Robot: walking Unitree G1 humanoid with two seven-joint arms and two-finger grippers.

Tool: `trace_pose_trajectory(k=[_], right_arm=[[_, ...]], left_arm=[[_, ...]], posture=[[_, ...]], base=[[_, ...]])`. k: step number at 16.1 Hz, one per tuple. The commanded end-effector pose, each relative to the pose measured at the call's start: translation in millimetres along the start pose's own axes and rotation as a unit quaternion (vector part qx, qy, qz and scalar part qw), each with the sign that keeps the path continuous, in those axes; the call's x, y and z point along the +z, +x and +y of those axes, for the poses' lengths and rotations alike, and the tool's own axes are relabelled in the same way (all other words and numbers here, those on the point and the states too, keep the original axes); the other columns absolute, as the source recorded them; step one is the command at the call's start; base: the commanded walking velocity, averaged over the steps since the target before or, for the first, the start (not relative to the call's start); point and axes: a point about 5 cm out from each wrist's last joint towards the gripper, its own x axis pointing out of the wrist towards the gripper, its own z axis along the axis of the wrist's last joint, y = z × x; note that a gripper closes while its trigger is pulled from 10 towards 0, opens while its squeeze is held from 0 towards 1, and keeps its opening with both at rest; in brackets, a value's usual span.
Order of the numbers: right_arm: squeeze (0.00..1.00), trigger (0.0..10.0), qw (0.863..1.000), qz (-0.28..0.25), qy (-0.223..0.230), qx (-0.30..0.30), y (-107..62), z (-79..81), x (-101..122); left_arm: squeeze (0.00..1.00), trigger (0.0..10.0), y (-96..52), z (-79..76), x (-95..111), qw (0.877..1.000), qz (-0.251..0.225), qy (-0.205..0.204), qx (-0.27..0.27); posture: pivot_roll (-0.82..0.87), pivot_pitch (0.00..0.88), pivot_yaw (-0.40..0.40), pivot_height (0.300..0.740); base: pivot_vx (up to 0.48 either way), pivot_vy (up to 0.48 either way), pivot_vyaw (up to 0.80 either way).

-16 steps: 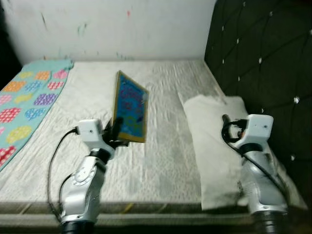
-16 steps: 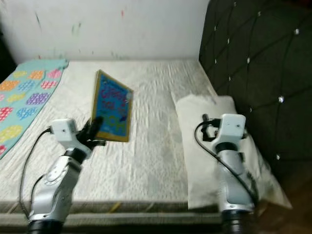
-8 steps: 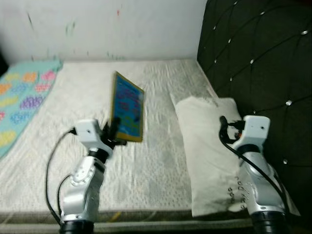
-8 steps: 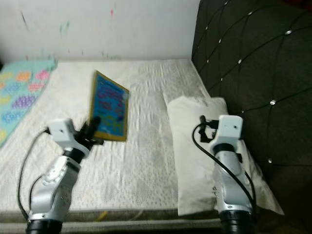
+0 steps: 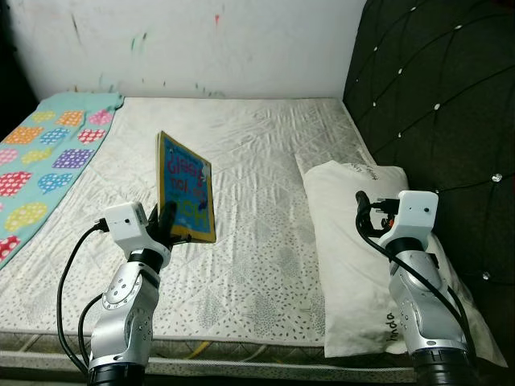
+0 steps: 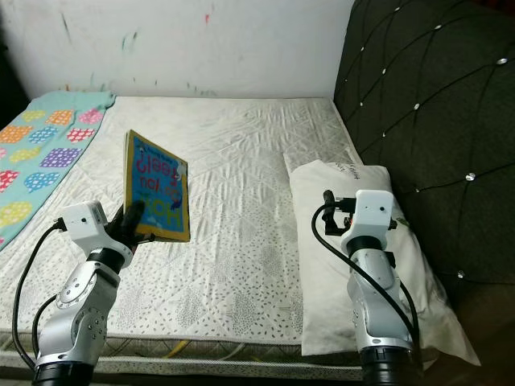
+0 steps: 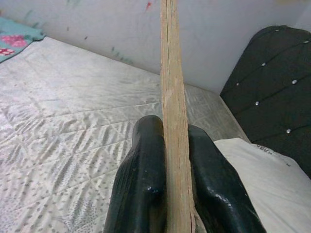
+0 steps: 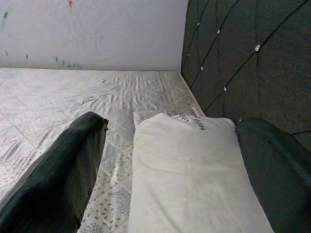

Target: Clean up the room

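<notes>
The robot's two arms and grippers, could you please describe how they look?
Both arms are silver metal with rounded joint housings, each topped by a white boxy wrist module. A thin black cable loops beside each arm. The left gripper and the right gripper each have two long, glossy black fingers with rounded tips. No markings can be made out on them.

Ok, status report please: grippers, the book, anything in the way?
Left gripper shut on book, held upright above mattress. Right gripper open over pillow. Nothing blocking.
</notes>
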Motion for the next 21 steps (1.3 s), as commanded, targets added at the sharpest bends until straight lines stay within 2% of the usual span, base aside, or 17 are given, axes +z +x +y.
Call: trace_pose_trajectory(k=[1, 6, 9, 10, 15, 17, 21], right_arm=[[0.00, 10.0, 1.000, -0.003, -0.002, 0.004, 1.1, -0.8, 2.4], [0.00, 10.0, 1.000, 0.003, 0.001, 0.014, 0.6, 2.1, 0.8], [0.00, 10.0, 0.999, 0.018, 0.003, 0.027, -6.7, 1.9, -5.7], [0.00, 10.0, 0.999, 0.024, -0.001, 0.032, -13.1, 1.8, -9.0], [0.00, 10.0, 0.996, 0.054, -0.004, 0.068, -24.9, 6.5, -16.9], [0.00, 10.0, 0.994, 0.073, -0.008, 0.087, -39.1, 3.7, -22.4], [0.00, 10.0, 0.991, 0.095, -0.014, 0.098, -47.7, 0.5, -28.2]], left_arm=[[0.00, 10.0, 1.4, 2.4, 7.9, 1.000, -0.012, 0.002, 0.005], [0.00, 10.0, 1.5, 2.9, 8.2, 1.000, -0.012, 0.001, 0.010], [0.00, 10.0, -3.0, 2.3, 7.2, 1.000, -0.009, -0.001, 0.010], [0.00, 10.0, -8.6, 2.1, 5.7, 1.000, -0.007, -0.002, 0.006], [0.00, 10.0, -22.7, 9.2, -0.6, 1.000, 0.009, 0.004, 0.017], [0.00, 10.0, -41.7, 20.2, -4.8, 0.999, 0.023, 0.011, 0.036], [0.00, 10.0, -53.2, 17.7, -4.1, 0.999, 0.027, 0.012, 0.038]], posture=[[-0.09, 0.000, 0.024, 0.740], [-0.09, 0.000, 0.024, 0.740], [-0.09, 0.000, 0.021, 0.740], [-0.09, 0.008, 0.014, 0.740], [-0.08, 0.063, -0.011, 0.740], [-0.08, 0.097, -0.023, 0.740], [-0.08, 0.129, -0.032, 0.740]], base=[[0.000, 0.000, 0.00], [0.000, 0.000, 0.00], [0.000, 0.000, 0.00], [0.000, 0.000, 0.00], [0.000, 0.000, 0.00], [0.000, 0.000, 0.00], [0.000, 0.000, 0.00]])
